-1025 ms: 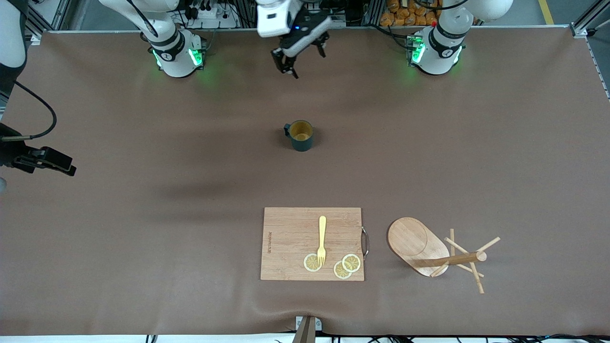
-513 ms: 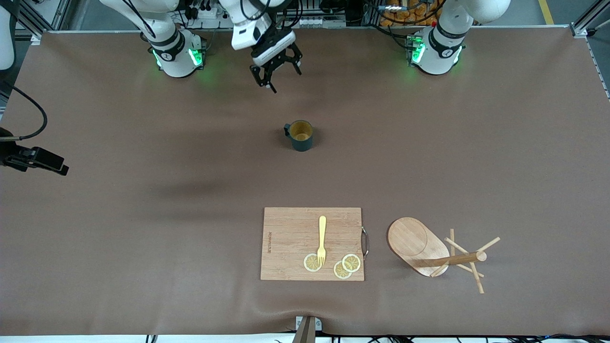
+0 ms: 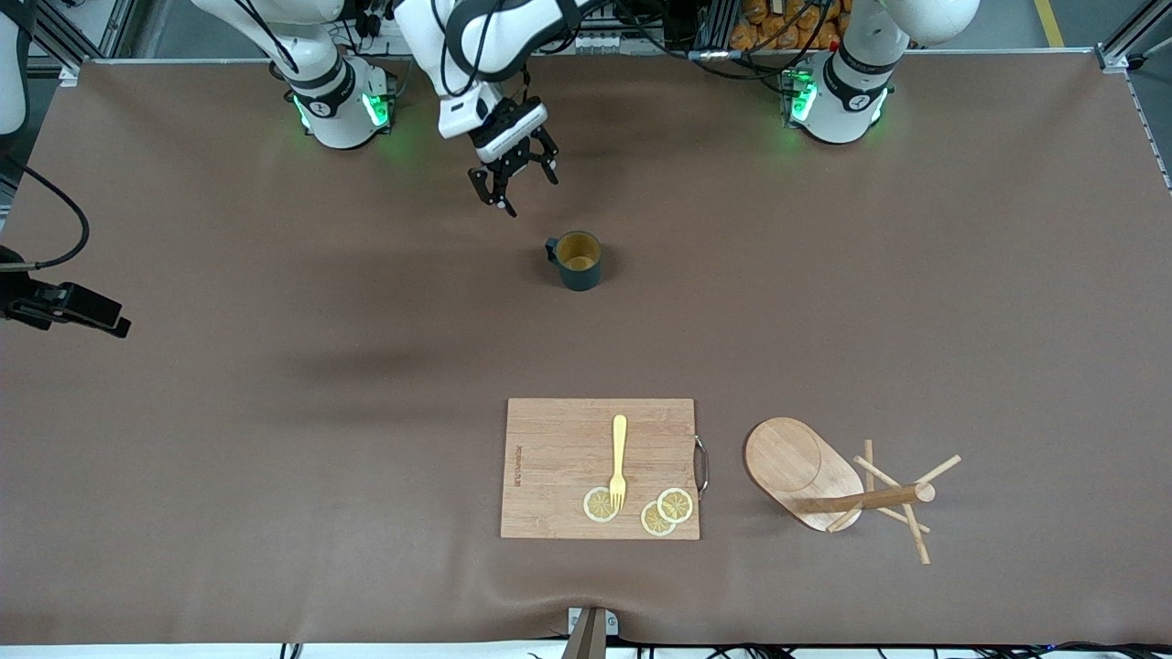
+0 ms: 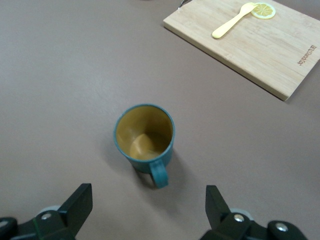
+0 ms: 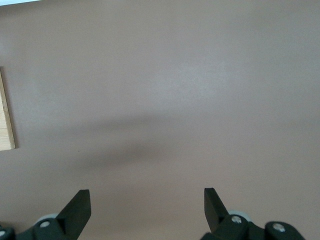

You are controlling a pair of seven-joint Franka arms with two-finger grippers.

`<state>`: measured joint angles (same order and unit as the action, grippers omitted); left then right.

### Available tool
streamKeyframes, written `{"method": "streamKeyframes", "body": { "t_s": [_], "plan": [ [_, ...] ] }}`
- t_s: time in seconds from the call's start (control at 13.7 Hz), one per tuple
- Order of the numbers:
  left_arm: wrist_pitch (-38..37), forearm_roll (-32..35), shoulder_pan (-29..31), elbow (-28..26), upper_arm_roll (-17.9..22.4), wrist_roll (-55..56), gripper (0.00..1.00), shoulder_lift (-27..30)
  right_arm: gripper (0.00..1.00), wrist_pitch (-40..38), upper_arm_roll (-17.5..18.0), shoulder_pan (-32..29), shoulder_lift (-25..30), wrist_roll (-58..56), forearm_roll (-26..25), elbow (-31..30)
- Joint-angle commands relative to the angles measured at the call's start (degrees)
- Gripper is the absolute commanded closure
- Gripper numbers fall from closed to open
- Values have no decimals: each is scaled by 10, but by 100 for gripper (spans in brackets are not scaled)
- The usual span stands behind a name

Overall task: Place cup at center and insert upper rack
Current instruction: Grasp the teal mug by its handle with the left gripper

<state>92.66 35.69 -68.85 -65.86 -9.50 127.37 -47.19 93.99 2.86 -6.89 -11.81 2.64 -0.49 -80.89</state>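
Bare table (image 3: 275, 458) rings the cup (image 3: 578, 260); left gripper (image 3: 513, 179) spread above.

Bare brown surface (image 3: 275, 458) rings the dark teal smooth cup (image 3: 578, 260) on every side; the rectangular wooden cutting board (image 3: 558, 467) and upright light wooden mug tree (image 3: 829, 485) sit well apart, nearer the camera.

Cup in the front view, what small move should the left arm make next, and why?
Probably ease the left pincer down toward the cup until its fingers flank the rim. The pincer is open and empty over bare table just short of the cup, which stands upright and ungripped. The right pincer waits, open, at the right arm's end of the table.
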Motion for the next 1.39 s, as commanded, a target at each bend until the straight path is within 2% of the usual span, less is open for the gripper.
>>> {"method": "streamKeyframes", "body": {
  "t_s": [0.0, 0.29, 1.1, 1.17, 1.32],
  "plan": [
    [-8, 17, -6, 54, 0, 24, 0, -52, 0, 3, 8, -10, 1, -4, -6, -1],
    [-6, 28, -5, 73, 2, 60, 0, -101, 0, 9, 8, -13, -1, -4, -6, 0],
    [24, 46, 1, 73, 15, 80, 0, -139, 0, 9, 8, -11, -1, 5, 4, 1],
    [24, 46, 3, 73, 15, 79, 7, -140, 0, 7, 8, -11, -1, 3, 4, 1],
    [24, 46, 6, 72, 18, 77, 31, -142, 0, 5, 8, -14, -1, 1, 4, 1]
  ]
}}
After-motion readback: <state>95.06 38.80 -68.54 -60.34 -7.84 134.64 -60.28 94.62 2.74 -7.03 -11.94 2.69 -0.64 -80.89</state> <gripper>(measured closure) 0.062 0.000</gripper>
